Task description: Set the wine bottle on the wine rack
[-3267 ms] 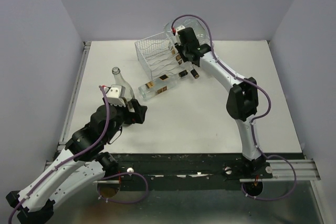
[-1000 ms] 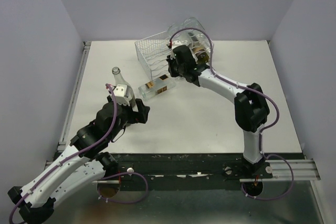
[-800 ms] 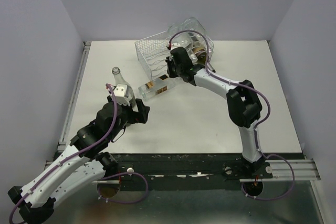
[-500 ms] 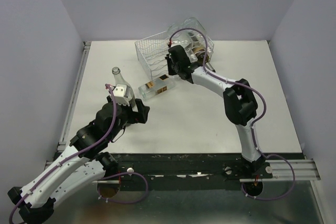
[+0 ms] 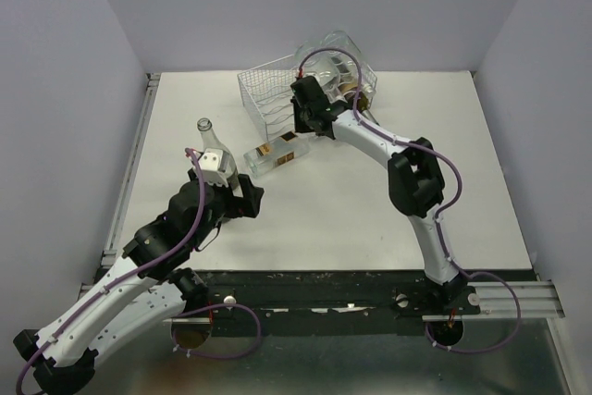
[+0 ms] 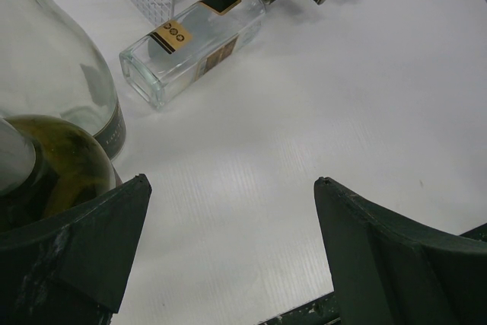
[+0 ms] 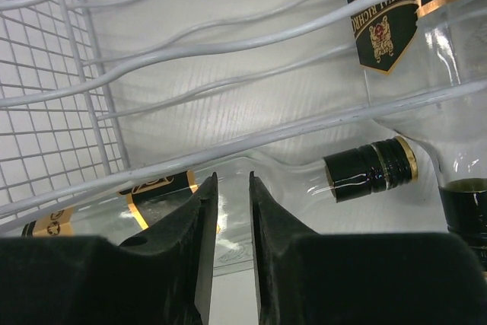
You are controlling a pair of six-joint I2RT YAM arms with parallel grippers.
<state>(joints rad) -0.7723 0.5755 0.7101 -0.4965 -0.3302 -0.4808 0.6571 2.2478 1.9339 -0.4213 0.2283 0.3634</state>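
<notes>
The white wire wine rack (image 5: 268,90) stands at the back centre, and its wavy rows fill the right wrist view (image 7: 228,43). My right gripper (image 5: 298,114) is at the rack's front side, jaws nearly together with nothing between them (image 7: 233,179). A square clear bottle with black-and-gold labels (image 5: 275,153) lies on the table in front of the rack (image 6: 194,43). A clear bottle (image 5: 209,139) stands upright just left of my open, empty left gripper (image 5: 242,197) (image 6: 232,184). A large clear bottle (image 5: 331,55) leans at the rack's far right.
Through the wires I see a bottle with a black label (image 7: 384,13) and a black-capped neck (image 7: 369,169). A gold-labelled bottle (image 5: 359,94) lies in the rack's right part. A rail (image 5: 129,173) borders the white table's left edge.
My right gripper has moved left, forward and down, and its elbow has swung left. The left arm and the bottles have not moved in the last second.
</notes>
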